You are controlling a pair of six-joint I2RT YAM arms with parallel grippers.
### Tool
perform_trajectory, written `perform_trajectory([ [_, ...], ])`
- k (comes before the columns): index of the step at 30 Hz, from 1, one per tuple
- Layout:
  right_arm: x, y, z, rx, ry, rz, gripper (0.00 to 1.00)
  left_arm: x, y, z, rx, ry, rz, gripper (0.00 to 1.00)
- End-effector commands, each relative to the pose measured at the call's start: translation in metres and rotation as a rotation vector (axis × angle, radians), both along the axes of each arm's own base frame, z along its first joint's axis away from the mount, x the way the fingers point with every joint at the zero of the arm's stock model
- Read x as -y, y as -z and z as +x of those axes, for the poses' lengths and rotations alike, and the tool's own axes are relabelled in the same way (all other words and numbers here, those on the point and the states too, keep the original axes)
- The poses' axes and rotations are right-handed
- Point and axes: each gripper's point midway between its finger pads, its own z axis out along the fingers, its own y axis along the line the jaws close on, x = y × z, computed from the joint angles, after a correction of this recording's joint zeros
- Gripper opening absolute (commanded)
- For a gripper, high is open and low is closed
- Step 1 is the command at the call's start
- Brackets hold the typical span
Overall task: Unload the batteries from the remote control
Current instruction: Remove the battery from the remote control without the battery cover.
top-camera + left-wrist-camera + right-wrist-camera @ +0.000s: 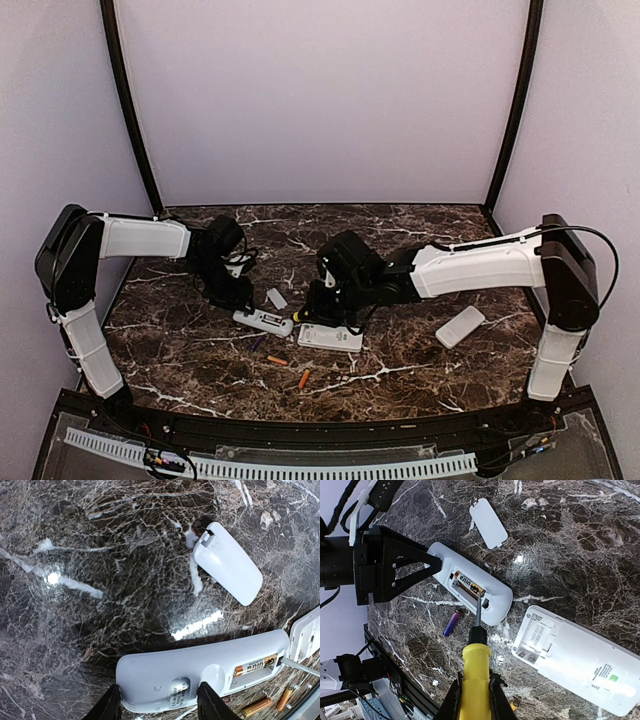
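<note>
A white remote (165,672) lies back up with its compartment open and one orange-and-black battery (256,665) inside. My left gripper (160,706) is shut on the remote's end, one finger on each side. My right gripper (473,692) is shut on a yellow-handled screwdriver (475,665), and its tip rests on the battery (468,586) in the remote (497,600). A bluish battery (452,622) lies beside that remote. Two orange batteries (277,360) (304,378) lie on the table nearer the front. From above, the left gripper (235,292) and the right gripper (322,305) flank the remote (263,321).
A loose white battery cover (227,562) lies just behind the held remote. A second white remote (580,657) with an empty open compartment lies to its right. A third white remote (460,326) lies further right on the dark marble table (400,230).
</note>
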Motion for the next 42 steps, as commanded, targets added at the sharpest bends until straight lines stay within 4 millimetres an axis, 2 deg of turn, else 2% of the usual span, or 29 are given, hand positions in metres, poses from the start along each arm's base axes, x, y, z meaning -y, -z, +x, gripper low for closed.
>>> perform_trajectory([
  [1,-0.011,-0.002,0.001,0.008,-0.017,0.019,0.0,0.005,0.009,-0.019,-0.057,0.049,0.006,0.5],
  [16,-0.016,0.002,0.0,-0.001,-0.026,0.026,0.0,0.005,0.01,-0.019,-0.058,0.051,0.005,0.49],
  [29,-0.031,-0.022,0.002,0.061,-0.066,0.151,0.0,0.005,0.01,-0.02,-0.062,0.052,0.004,0.5],
  [32,-0.025,-0.024,0.004,0.076,-0.049,0.133,0.0,0.005,0.01,-0.02,-0.061,0.05,0.007,0.49],
  [38,0.006,-0.02,0.009,0.129,-0.014,-0.014,0.0,0.011,0.006,-0.021,-0.057,0.069,-0.028,0.5],
  [42,0.011,-0.02,0.011,0.154,-0.069,-0.051,0.0,0.014,0.005,-0.023,-0.053,0.086,-0.037,0.5],
])
